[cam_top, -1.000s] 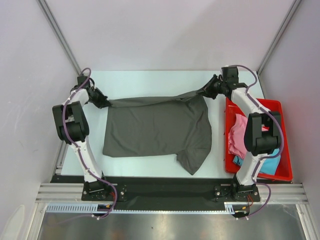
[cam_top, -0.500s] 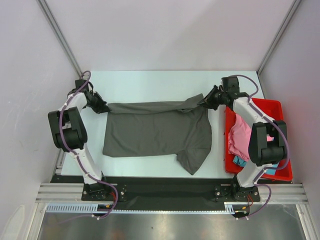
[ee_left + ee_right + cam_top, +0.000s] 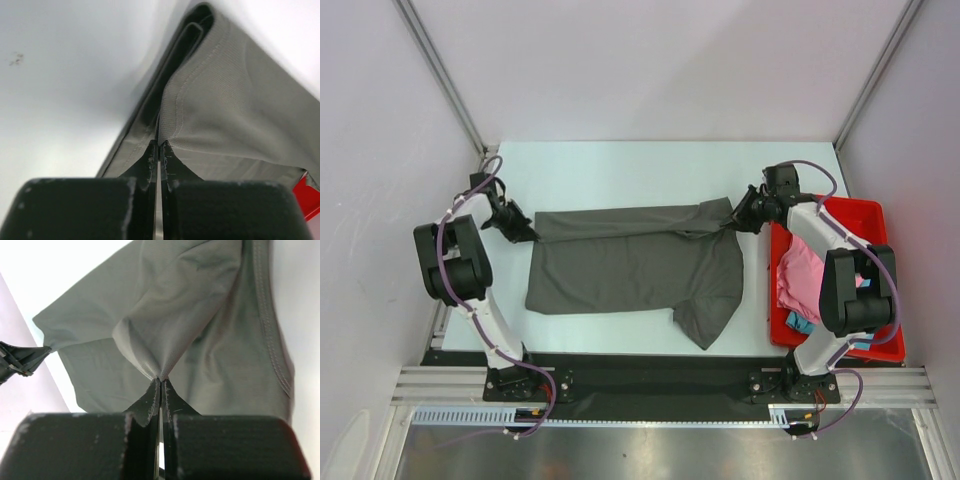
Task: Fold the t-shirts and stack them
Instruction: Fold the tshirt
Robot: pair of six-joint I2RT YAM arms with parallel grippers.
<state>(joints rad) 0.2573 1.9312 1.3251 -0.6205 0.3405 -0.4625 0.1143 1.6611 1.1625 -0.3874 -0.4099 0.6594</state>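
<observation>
The dark charcoal-grey t-shirt (image 3: 630, 265) lies spread on the white table, its far edge folded toward me. My left gripper (image 3: 523, 230) is shut on its far left corner, with the cloth (image 3: 235, 115) pinched at the fingertips in the left wrist view. My right gripper (image 3: 732, 217) is shut on the far right part near the sleeve; the cloth (image 3: 175, 330) shows bunched at the tips in the right wrist view. One sleeve (image 3: 705, 318) hangs toward the near edge. The pink t-shirt (image 3: 798, 270) and the turquoise-blue t-shirt (image 3: 860, 330) lie crumpled in the red tray.
The red plastic tray (image 3: 868, 215) stands at the right edge of the table, beside my right arm. White walls enclose the table on three sides. The black base rail runs along the near edge.
Both grippers have moved toward me with the shirt's far edge, carrying it over the body of the shirt. The fold has come lower and flatter.
</observation>
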